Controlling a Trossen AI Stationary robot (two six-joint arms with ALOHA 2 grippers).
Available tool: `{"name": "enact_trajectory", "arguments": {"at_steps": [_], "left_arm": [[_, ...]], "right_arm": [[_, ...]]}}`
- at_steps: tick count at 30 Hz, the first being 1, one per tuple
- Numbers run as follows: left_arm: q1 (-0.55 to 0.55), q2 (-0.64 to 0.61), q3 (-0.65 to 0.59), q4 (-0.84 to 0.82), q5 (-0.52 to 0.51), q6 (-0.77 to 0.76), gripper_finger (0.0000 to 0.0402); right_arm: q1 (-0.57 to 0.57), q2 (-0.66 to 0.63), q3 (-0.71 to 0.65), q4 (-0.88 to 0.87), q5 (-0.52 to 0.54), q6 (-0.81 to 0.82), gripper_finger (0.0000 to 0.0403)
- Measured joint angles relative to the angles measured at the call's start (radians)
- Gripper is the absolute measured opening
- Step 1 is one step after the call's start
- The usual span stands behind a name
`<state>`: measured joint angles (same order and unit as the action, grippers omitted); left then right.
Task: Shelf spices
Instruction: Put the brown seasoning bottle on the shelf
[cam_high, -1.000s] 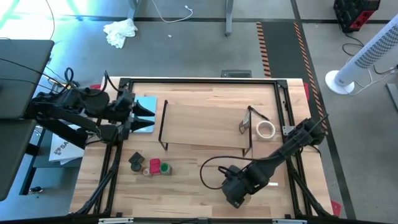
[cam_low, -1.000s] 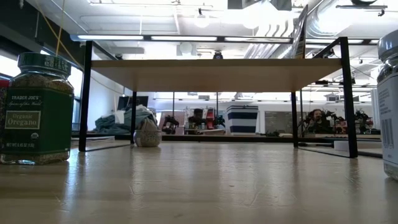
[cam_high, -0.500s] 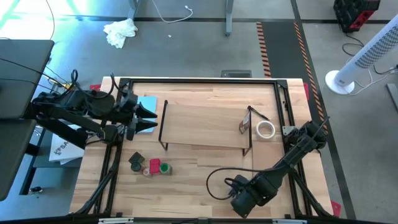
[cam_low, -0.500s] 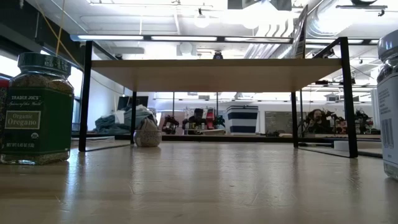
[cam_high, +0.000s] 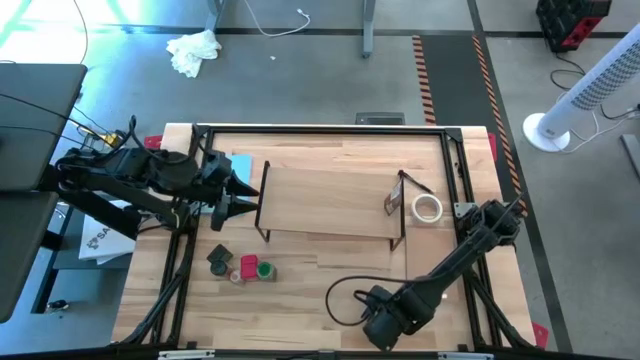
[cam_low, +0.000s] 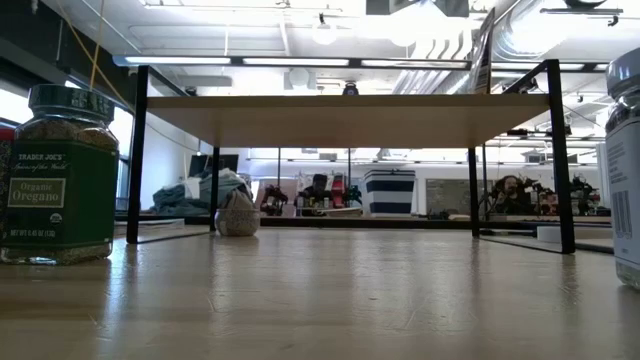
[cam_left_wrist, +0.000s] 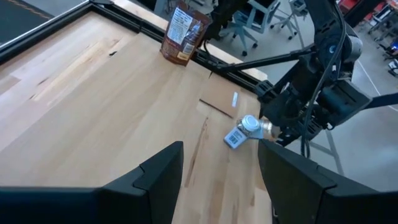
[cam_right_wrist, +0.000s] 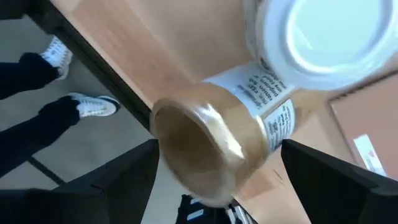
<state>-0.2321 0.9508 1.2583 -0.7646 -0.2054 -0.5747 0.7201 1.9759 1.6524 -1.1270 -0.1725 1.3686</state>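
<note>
A robotics lab or workshop in an open industrial hall — bare grey concrete floor (cam_high: 330, 80) marked with orange-and-black hazard tape (cam_high: 425, 75), exposed ducts and strip lights (cam_low: 300, 62) overhead. The wooden table (cam_high: 330, 150) sits in a black metal frame, a white tower fan (cam_high: 590, 85) stands beside it, and the low view shows more robot arms (cam_low: 515, 190) on benches across the room — office chairs (cam_left_wrist: 249, 25) too

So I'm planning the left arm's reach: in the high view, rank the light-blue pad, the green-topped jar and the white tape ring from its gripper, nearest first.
From the left gripper, at the shelf's left end:
1. Light-blue pad, just beyond it, partly under the arm.
2. Green-topped jar, toward the table's near edge.
3. White tape ring, far across, past the shelf's right end.
</note>
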Motion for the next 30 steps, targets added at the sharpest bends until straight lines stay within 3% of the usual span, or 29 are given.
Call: {"name": "enact_trajectory", "arguments": {"at_steps": [19, 22, 30], "left_arm": [[0.001, 0.000, 0.000, -0.002, 0.002, 0.003, 0.0205], [0.001, 0.000, 0.000, -0.002, 0.002, 0.003, 0.0205], [0.001, 0.018, 0.000, -0.060, -0.017, 0.023, 0.0205]], "right_arm": [[0.007, -0.003, 0.001, -0.035, -0.001, 0.048, 0.0333], [0.025, -0.003, 0.001, -0.064, 0.054, 0.194, 0.0333], [0.089, -0.003, 0.001, -0.094, 0.151, 0.782, 0.0333]]}}
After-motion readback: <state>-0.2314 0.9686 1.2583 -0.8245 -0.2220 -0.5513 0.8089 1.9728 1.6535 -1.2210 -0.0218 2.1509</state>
